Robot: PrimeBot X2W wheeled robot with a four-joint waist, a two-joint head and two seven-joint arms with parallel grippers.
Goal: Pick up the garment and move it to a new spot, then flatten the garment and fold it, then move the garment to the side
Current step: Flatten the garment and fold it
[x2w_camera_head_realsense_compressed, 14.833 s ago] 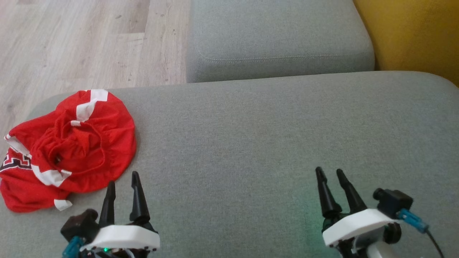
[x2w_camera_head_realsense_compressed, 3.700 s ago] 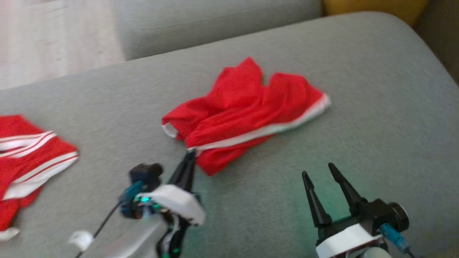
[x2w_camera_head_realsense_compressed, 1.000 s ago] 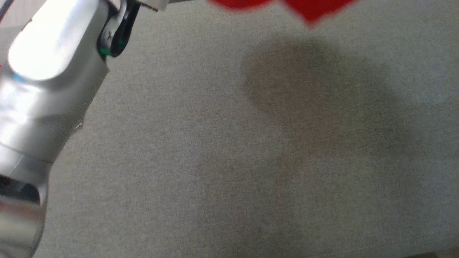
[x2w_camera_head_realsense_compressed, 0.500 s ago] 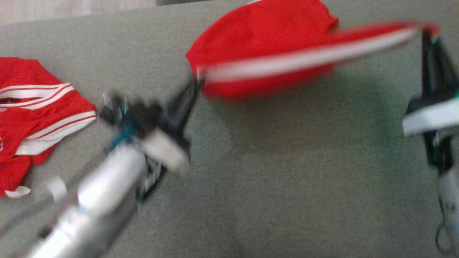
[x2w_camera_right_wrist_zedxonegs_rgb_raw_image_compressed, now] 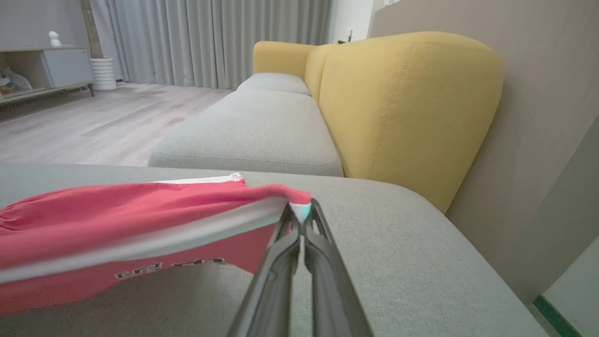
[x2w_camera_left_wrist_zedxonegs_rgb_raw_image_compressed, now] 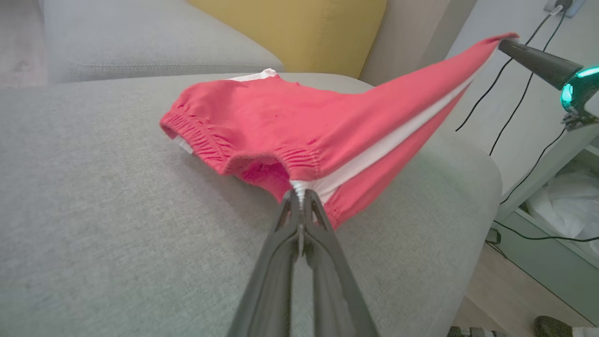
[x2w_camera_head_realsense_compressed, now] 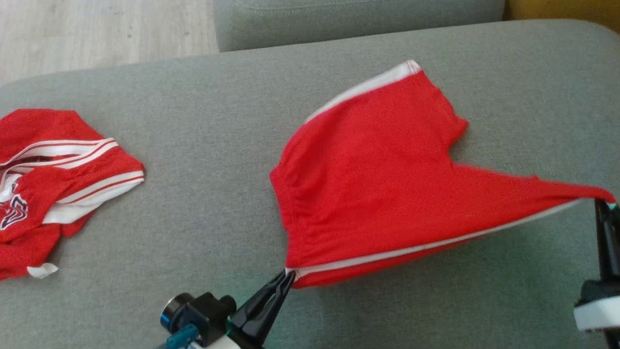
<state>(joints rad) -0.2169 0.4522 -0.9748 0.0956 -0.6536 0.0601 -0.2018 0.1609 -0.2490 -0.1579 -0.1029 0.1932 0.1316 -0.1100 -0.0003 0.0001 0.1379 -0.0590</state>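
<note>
Head view, over a grey sofa seat: red shorts are stretched taut between the robot's two grippers, right of the seat's middle. The left gripper, its dark fingers pressed together, pinches the elasticated waistband where the white side stripe ends. The right gripper, likewise closed, pinches the leg hem at the stripe's other end, near the seat's right edge. The striped near edge runs in a straight line between the two grips and is lifted clear of the cushion (the left wrist view shows the shadowed gap beneath it). The other leg, with its white hem, lies on the seat farther from the robot. A second red garment with white bands lies crumpled at the seat's left end, well apart from the shorts. A yellow backrest rises beyond the seat's far right corner, and pale wood floor shows past its far left.
</note>
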